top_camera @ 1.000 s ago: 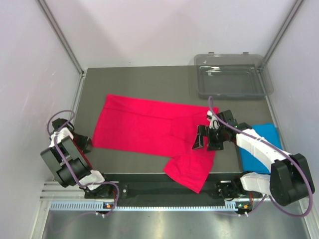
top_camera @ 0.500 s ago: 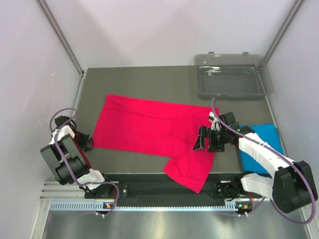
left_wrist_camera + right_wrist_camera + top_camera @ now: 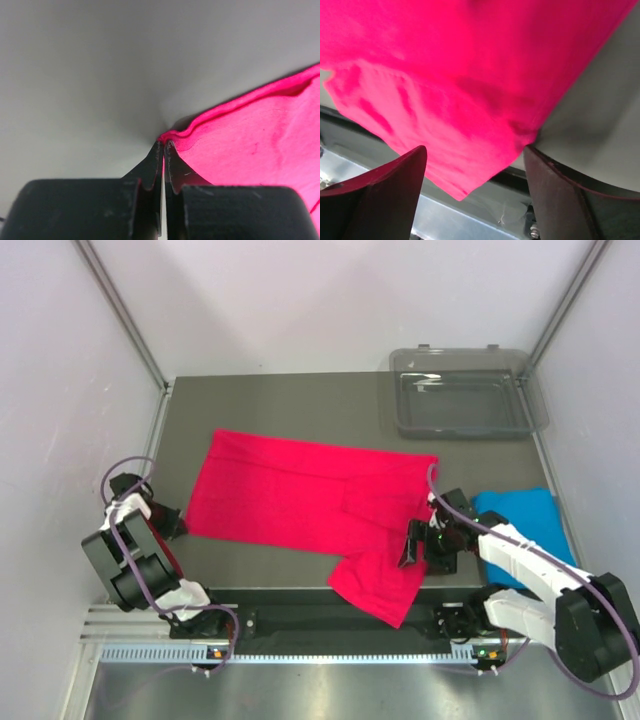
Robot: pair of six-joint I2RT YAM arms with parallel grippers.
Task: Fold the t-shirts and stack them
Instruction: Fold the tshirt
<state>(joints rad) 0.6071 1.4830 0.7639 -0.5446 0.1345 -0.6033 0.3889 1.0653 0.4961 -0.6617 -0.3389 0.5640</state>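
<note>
The crimson-pink t-shirt (image 3: pixel 300 495) lies spread flat across the table, one sleeve (image 3: pixel 380 580) hanging over the near edge. My left gripper (image 3: pixel 172 523) is at the shirt's left edge. In the left wrist view it (image 3: pixel 163 142) is shut, with the pink hem (image 3: pixel 172 136) pinched at its tips. My right gripper (image 3: pixel 425 548) stands low over the shirt's right end, by the sleeve. Its jaws (image 3: pixel 475 165) are open with pink cloth (image 3: pixel 470 75) spanning the gap between them. The sky blue t-shirt (image 3: pixel 520 515) lies folded at the right, partly hidden under the right arm.
A clear grey plastic tray (image 3: pixel 465 390) sits at the back right corner of the table (image 3: pixel 300 400). White walls and metal posts close in the sides. The metal rail (image 3: pixel 300 625) runs along the near edge, just below the hanging sleeve.
My left gripper has shut on the pink shirt's left edge. My right gripper has moved toward the near edge over the sleeve, and its jaws have narrowed a little.
</note>
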